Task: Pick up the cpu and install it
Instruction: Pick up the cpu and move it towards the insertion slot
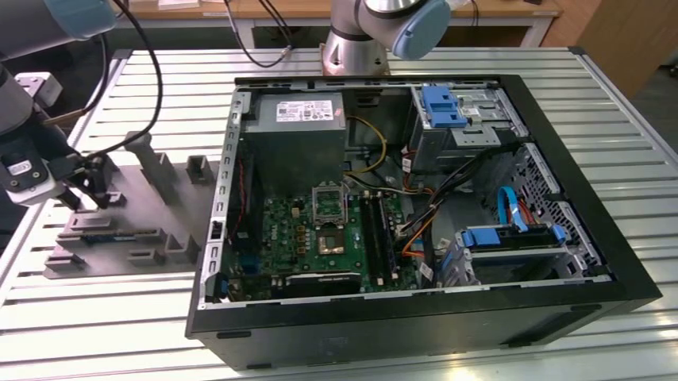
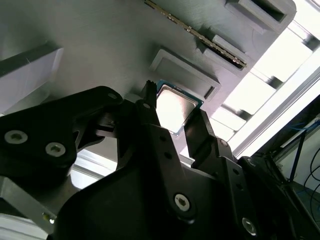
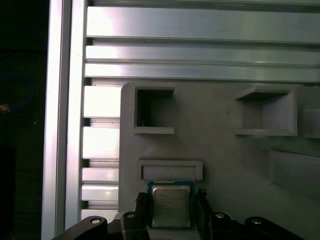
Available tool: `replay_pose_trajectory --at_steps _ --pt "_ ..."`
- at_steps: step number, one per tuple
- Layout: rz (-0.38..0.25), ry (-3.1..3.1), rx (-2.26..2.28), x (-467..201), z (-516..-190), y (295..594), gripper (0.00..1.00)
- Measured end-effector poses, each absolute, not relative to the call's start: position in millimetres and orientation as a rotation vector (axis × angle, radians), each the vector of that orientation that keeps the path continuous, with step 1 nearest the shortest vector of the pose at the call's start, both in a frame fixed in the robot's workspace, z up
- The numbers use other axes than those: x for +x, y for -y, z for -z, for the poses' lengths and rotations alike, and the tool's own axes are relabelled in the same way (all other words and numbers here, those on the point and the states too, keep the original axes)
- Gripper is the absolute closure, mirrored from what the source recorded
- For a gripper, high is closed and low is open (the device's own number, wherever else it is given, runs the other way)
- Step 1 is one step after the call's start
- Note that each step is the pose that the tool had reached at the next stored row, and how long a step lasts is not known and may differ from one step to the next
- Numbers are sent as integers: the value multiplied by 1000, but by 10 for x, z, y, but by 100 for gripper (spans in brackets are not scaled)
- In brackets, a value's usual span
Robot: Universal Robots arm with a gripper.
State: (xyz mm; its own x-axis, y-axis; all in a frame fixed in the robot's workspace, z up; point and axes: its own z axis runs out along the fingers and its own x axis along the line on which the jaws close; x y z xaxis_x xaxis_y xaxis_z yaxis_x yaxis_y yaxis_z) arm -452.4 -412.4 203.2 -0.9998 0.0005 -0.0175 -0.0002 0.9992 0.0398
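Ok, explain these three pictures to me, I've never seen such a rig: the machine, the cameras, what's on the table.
It is a robot arm with a gripper at its end. The exterior view looks at a slatted metal table from off the arm; both wrist views come from cameras riding near the gripper. On the table stand an open computer case and, at the exterior view's left, a grey holder plate. The gripper sits low at that plate, right at the cpu, a small shiny square chip that it holds between its fingers.
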Motion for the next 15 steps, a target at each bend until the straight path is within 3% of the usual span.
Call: replay_pose_trajectory --at_steps 15 --pt "-67 -3123 0 -4523 -2159 4125 53"
